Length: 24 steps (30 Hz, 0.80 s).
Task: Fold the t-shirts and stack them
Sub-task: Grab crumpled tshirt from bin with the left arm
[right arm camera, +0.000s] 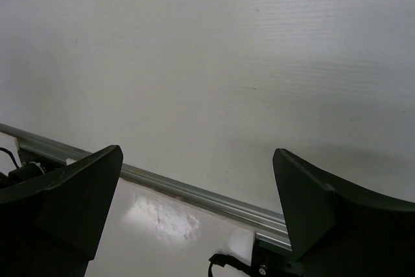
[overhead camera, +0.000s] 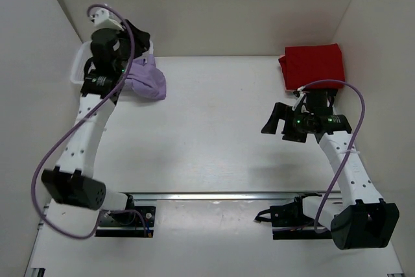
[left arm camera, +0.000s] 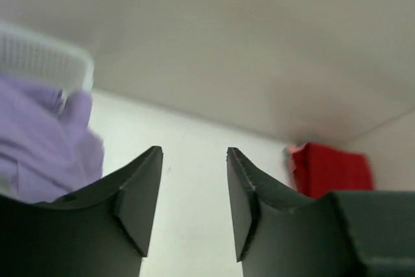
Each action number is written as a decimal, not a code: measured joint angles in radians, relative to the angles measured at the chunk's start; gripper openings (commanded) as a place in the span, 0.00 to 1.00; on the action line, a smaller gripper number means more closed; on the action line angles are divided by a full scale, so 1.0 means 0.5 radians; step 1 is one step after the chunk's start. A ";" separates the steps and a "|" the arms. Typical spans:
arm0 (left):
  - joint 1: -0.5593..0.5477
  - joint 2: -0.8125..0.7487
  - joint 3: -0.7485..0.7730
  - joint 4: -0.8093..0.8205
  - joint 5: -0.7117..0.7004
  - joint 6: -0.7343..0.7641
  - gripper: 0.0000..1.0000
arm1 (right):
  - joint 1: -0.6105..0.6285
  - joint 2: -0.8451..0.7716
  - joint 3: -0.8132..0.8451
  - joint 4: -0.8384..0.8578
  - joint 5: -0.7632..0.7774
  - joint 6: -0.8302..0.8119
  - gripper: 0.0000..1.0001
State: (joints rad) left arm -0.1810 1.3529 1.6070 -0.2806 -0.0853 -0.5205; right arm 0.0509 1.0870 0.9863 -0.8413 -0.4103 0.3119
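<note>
A white table sits inside white walls. From above, the left gripper is up at the far left corner, over a white basket. The purple t-shirt is a bunched-up lump just beside this gripper, a bit nearer to the arm's base. It touches the basket. The right gripper hangs over the bare table. The red t-shirt is folded flat in the far right corner, behind this gripper and close to its arm.

The left wrist camera shows the left gripper with its two fingers apart. There is a gap between them and nothing is in it. The purple t-shirt is just left of the left finger, up against the basket. The red t-shirt is well off to the right, by the wall.

The right wrist camera shows the right gripper with its fingers spread very wide and holding nothing. Between them you can see only white table and a metal rail. No t-shirt shows in this view.
</note>
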 measured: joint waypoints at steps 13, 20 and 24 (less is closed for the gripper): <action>0.208 1.023 0.254 -0.156 0.026 0.010 0.67 | -0.071 0.040 -0.047 -0.008 -0.056 0.127 0.99; 0.283 1.303 0.475 -0.256 -0.032 -0.002 0.68 | -0.145 0.163 -0.046 -0.007 -0.056 0.177 0.99; 0.298 1.453 0.554 -0.337 -0.090 -0.011 0.69 | -0.192 0.224 -0.001 -0.018 -0.048 0.176 1.00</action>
State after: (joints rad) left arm -0.0319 2.0792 1.8839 -0.4492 -0.1303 -0.5259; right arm -0.0448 1.1988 0.9859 -0.8505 -0.4343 0.4000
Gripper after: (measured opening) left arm 0.681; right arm 0.991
